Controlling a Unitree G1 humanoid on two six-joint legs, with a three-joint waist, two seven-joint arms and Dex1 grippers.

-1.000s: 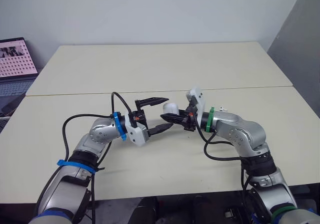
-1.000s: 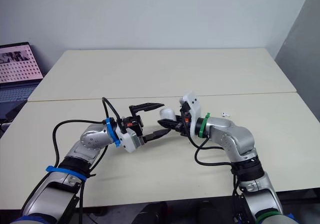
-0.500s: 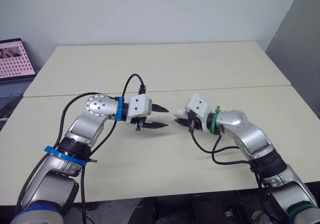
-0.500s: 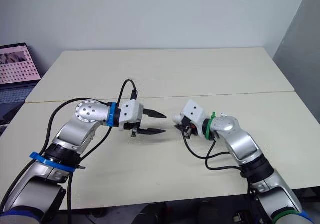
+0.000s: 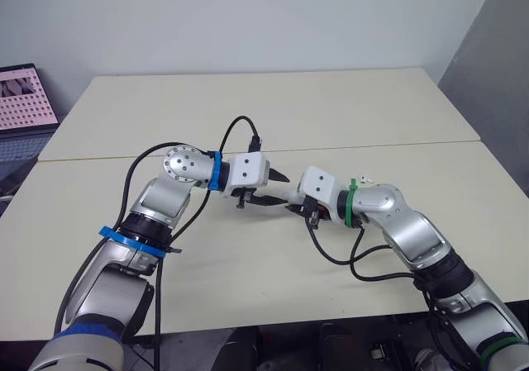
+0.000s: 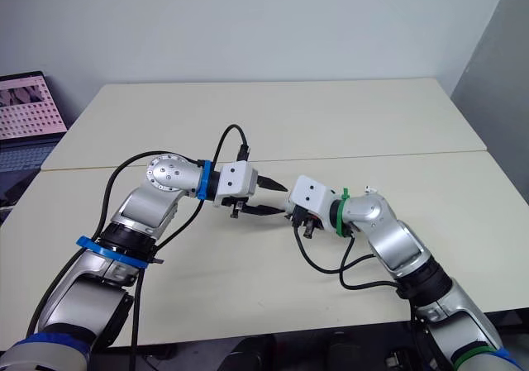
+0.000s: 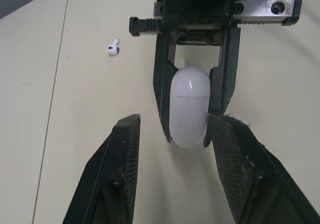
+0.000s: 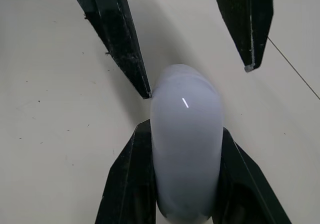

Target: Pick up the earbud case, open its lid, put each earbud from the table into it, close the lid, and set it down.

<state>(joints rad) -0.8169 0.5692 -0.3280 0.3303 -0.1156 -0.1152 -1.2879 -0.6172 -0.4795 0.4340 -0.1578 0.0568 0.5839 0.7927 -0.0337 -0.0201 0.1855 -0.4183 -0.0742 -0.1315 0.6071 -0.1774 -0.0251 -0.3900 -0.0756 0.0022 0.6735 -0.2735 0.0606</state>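
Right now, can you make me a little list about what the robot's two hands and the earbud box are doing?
earbud case: white, lid looks shut, clamped from both sides
right gripper: shut on the earbud case
left gripper: open, one finger on each side of the case's free end, not squeezing it
earbud: one lying loose on the table, apart from both grippers
laptop: off to the robot's left, screen lit
step: case picked up, lid not yet opened
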